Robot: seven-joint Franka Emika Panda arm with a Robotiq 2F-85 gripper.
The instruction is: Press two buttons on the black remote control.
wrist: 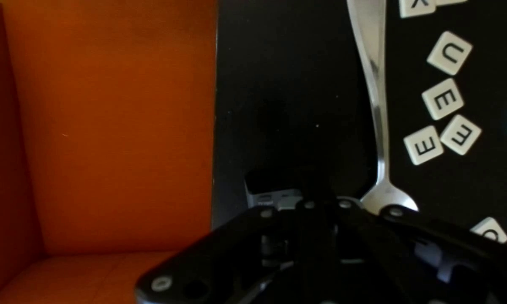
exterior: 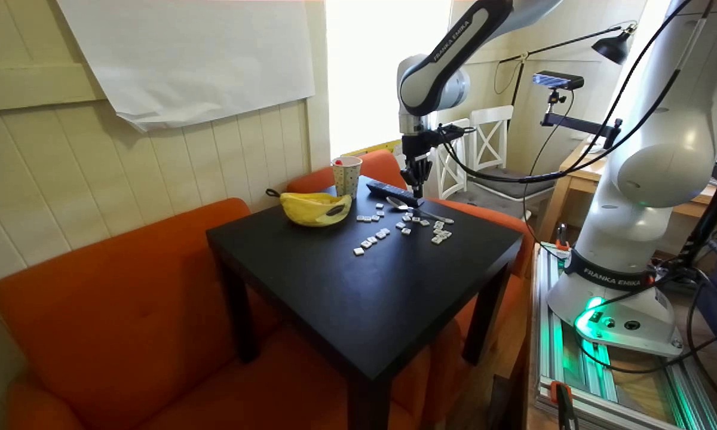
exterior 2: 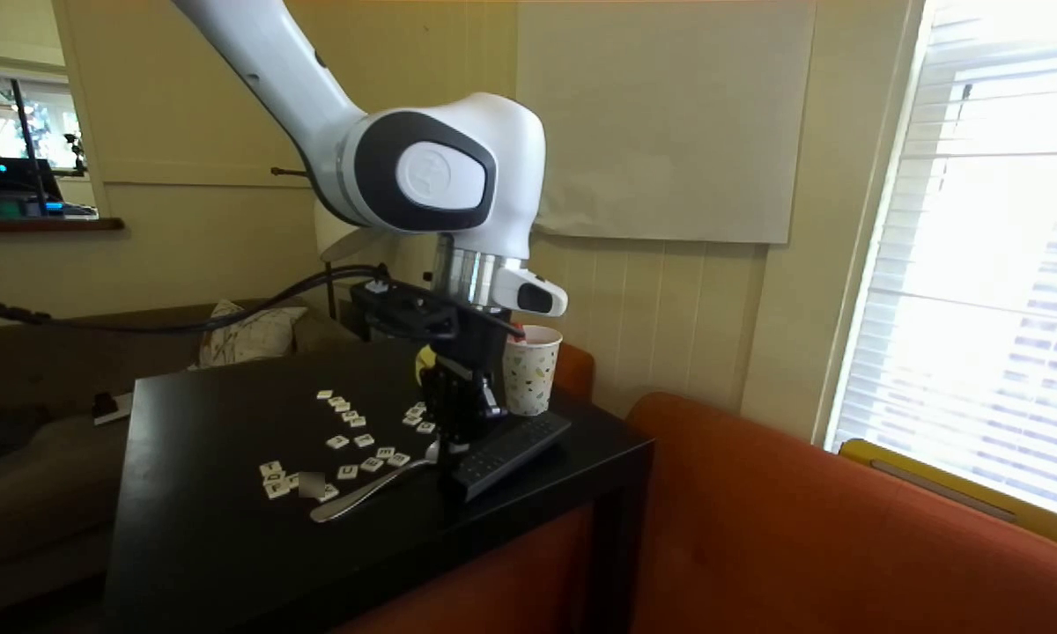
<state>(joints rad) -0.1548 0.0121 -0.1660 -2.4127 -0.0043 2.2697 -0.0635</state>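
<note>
The black remote control (exterior: 387, 192) lies near the table's edge. In an exterior view it lies at an angle with rows of buttons facing up (exterior 2: 521, 447). In the wrist view only one end of the remote (wrist: 265, 199) shows; my gripper hides the rest. My gripper (exterior: 418, 192) points straight down with its fingers together, holding nothing visible. Its tips are at the remote's end nearest the spoon, also in an exterior view (exterior 2: 452, 471) and the wrist view (wrist: 314, 188). I cannot tell whether the tips touch a button.
A metal spoon (exterior 2: 361, 498) lies close beside the remote, its bowl near the gripper. Several white letter tiles (exterior: 371, 240) are scattered on the black table (exterior: 358, 298). A patterned paper cup (exterior 2: 531, 374) stands by the remote's far end. A yellow banana-shaped pouch (exterior: 312, 209) lies near the cup.
</note>
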